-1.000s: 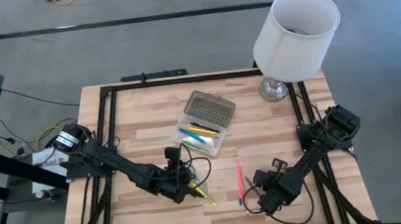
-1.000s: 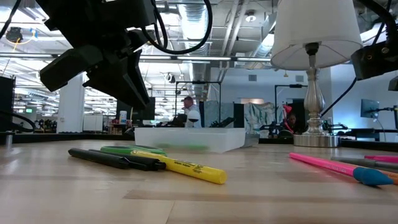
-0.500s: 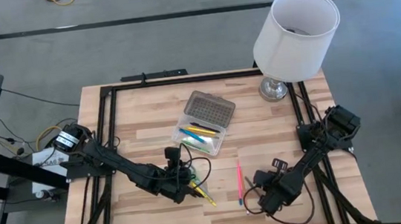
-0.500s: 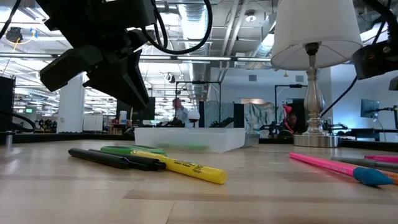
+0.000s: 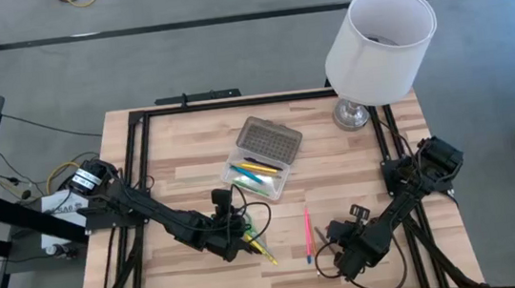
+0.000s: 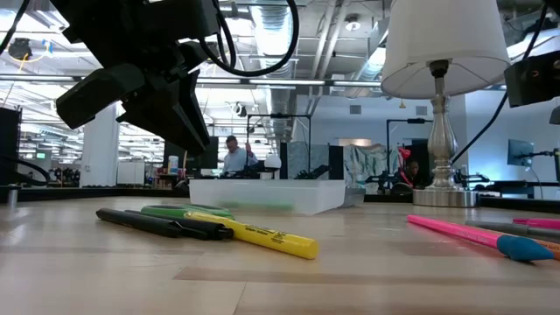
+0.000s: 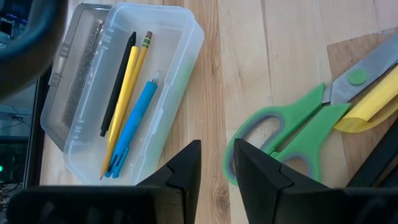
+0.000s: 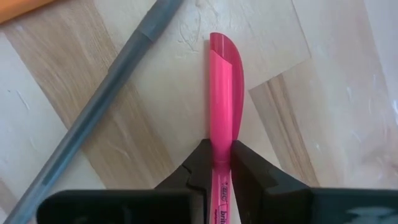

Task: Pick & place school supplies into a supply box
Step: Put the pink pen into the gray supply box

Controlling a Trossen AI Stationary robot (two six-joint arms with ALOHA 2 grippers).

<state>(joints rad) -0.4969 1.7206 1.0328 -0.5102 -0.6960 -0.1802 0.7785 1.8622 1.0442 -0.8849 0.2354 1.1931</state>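
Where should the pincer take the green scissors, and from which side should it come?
Probably from straight above, at the narrow neck where the green handles meet the blades. The scissors lie flat on the table, and a yellow marker lies against the blades, so the handle end is freer.

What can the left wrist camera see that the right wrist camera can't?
Only the left wrist view shows the supply box with a blue pen, a yellow pencil and a black pen lying inside, plus the green-handled scissors on the table outside it. Only the right wrist view shows the pink highlighter under the right end effector, with a grey pen beside it. Both show the wooden table and that arm's own dark fingers.
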